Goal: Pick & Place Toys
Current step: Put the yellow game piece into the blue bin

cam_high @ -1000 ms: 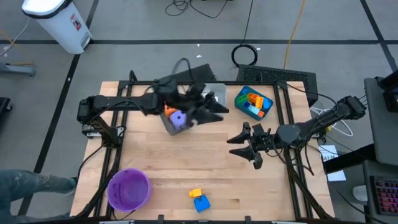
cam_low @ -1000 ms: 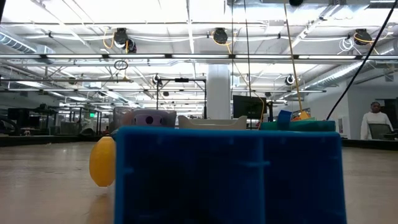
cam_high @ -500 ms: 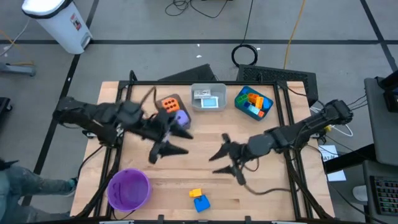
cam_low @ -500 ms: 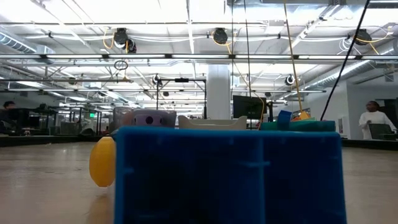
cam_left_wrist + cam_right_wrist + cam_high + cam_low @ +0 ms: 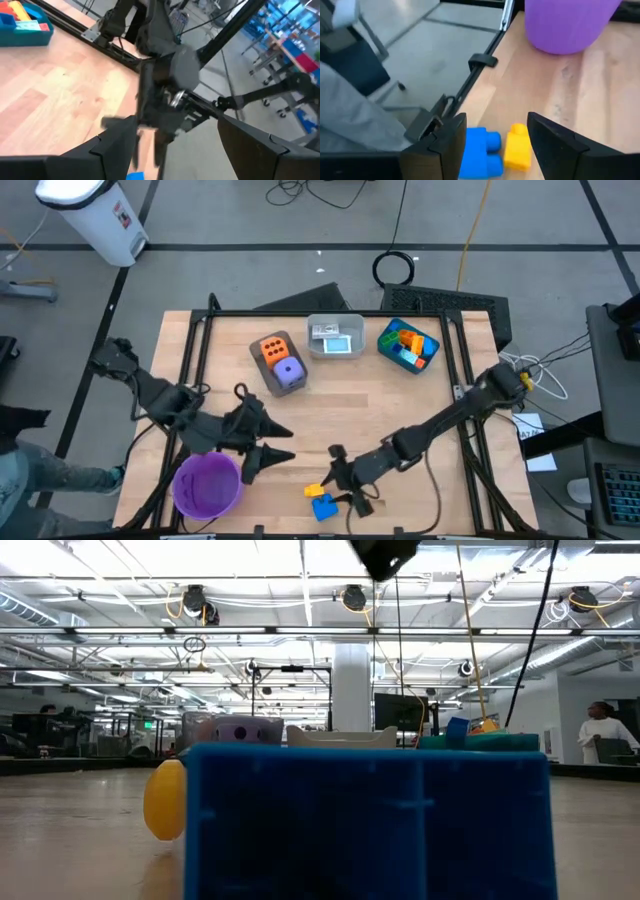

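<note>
A blue brick and a yellow brick lie side by side on the table near its near edge; the right wrist view shows the blue brick and the yellow brick between my fingers. My right gripper is open just above them, touching nothing. My left gripper is open beside the purple bowl, empty. An orange die and a purple die sit in the grey bin at the far side.
A white bin with a card and a teal bin with several bricks stand along the far edge. The blue brick fills the lower middle of the low view. Bare wood lies in the table's middle.
My left gripper has swung from the grey bin toward the near left, ending beside the purple bowl. My right gripper has moved from the table's right middle toward the near edge, down to the blue and yellow bricks. The bricks have stayed put.
</note>
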You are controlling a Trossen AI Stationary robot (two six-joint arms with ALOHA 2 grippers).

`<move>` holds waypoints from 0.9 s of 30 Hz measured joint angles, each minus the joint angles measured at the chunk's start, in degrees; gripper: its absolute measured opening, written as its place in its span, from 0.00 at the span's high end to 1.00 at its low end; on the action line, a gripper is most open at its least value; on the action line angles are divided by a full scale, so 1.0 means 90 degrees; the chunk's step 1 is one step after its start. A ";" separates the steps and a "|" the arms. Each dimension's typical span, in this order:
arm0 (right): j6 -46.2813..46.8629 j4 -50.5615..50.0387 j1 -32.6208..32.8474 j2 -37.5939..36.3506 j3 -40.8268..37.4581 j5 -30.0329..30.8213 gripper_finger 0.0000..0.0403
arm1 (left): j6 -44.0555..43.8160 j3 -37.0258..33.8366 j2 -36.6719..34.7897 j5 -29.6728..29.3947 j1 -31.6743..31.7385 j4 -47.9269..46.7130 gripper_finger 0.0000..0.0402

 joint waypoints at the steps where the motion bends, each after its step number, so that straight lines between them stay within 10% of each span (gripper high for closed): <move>1: 0.0139 0.0263 -0.0001 0.0176 0.0000 -0.0001 0.50 | -0.0063 0.0002 0.0042 -0.0066 -0.0039 0.0054 0.29; 27: 0.0673 0.1288 -0.0393 0.2137 -0.0005 0.0073 0.50 | -0.0291 0.0002 0.0337 -0.0147 0.0110 0.0242 0.29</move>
